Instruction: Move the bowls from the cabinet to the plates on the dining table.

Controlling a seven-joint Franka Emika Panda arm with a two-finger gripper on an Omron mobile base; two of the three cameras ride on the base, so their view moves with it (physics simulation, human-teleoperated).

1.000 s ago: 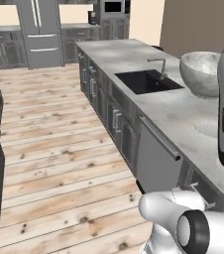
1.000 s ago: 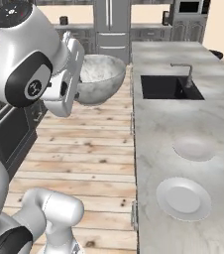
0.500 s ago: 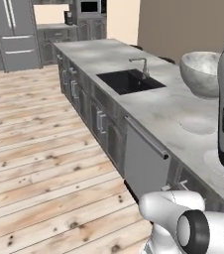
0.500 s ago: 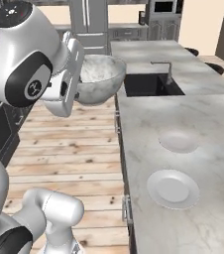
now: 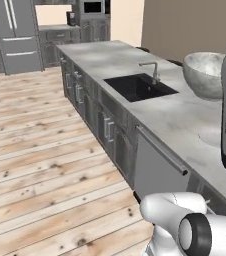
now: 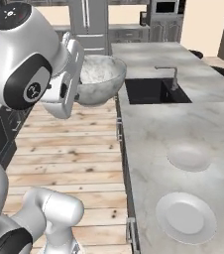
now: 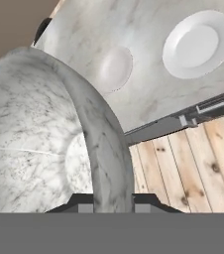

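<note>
Wood floor runs beside the long counter (image 6: 148, 129). Gripper (image 7: 113, 201) pinches the bowl (image 6: 98, 79) rim, up over the floor. Carry it level, then lower onto the near plate (image 6: 186, 217) by the counter's edge.

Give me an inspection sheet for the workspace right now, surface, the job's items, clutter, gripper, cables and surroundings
Surface: dining table, marble top, with a black sink and faucet.
Job's things: marbled bowl held in the air, off the table's edge; two plates lie bare on the table.
Clutter: nothing seen.
Gripper: gripper shut on the marbled bowl's rim.
Cables: nothing seen.
Surroundings: wood floor, fridge, wall oven.
</note>
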